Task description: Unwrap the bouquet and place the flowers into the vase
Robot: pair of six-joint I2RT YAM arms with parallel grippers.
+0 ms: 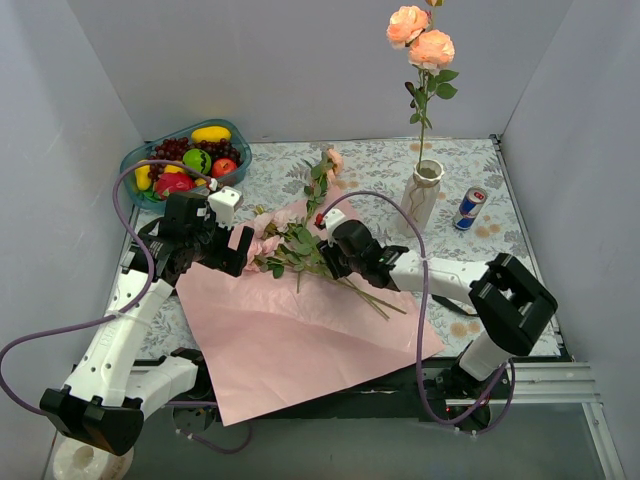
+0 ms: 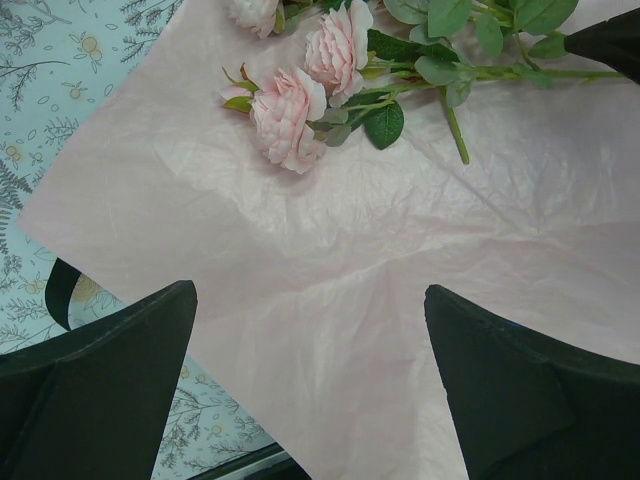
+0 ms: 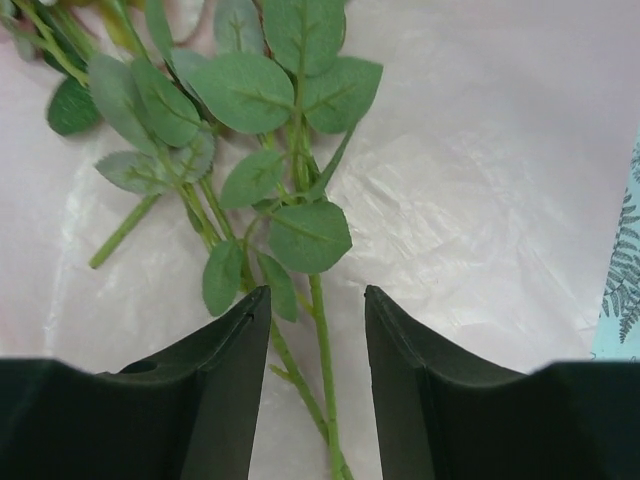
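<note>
Grey walls enclose a table (image 1: 380,165) covered in a floral-print cloth, seen from above. Pink wrapping paper (image 1: 300,350) lies spread open at the near middle, and loose flowers (image 1: 290,245) lie across its far edge. A white vase (image 1: 423,190) stands at the far right holding one tall stem of peach roses (image 1: 420,40). A drink can (image 1: 468,208) stands just to its right, and a fruit bowl (image 1: 185,160) sits far left. The left pincer (image 1: 235,258) hangs over the paper's left edge. The right pincer (image 1: 328,262) is at the stems.

From the left wrist, the left pincer (image 2: 310,370) is spread wide above bare paper (image 2: 330,280), holding nothing. Pink roses (image 2: 290,110) lie beyond it.

From the right wrist, the right pincer (image 3: 318,340) stands parted. Green stems (image 3: 322,345) run between its jaws with space on either side, and leaves (image 3: 300,235) rest on the paper (image 3: 480,200) beyond.
</note>
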